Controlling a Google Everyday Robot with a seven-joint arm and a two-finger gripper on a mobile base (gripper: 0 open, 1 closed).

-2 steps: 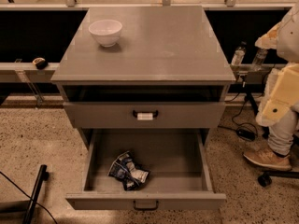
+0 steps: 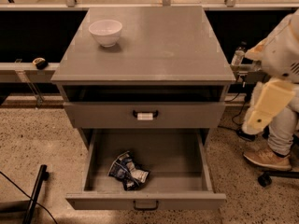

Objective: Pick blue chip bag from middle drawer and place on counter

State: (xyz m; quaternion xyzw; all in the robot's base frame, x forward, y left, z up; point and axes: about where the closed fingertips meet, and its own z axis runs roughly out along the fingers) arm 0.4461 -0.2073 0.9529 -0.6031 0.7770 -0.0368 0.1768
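A small, crumpled dark-blue foil chip bag with white patches [image 2: 128, 171] lies on the floor of the wide, deep grey middle drawer [image 2: 145, 200]. The drawer is pulled fully open. The bag sits left of the drawer's centre and close behind its front panel, touching neither side wall.

From where I stand the bag looks very light and soft. I judge the foil to be slick and easily crushed, likely to crackle and buckle rather than resist. Its raised, crumpled folds near the middle seem the best place to pinch, from straight above. A flat edge would probably slip away along the drawer floor. A gentle squeeze should be enough, since the contents may break.

The robot's pale cream gripper [image 2: 256, 118] hangs outside the drawer, above and beyond its right wall, well apart from the bag. It holds nothing and touches nothing. It is open.

Above the drawer sits a closed grey drawer front with a white-tagged handle [image 2: 145, 115]. Higher up is the broad, smooth grey counter [image 2: 163, 45], with a round white bowl [image 2: 105, 32] towards its far left.
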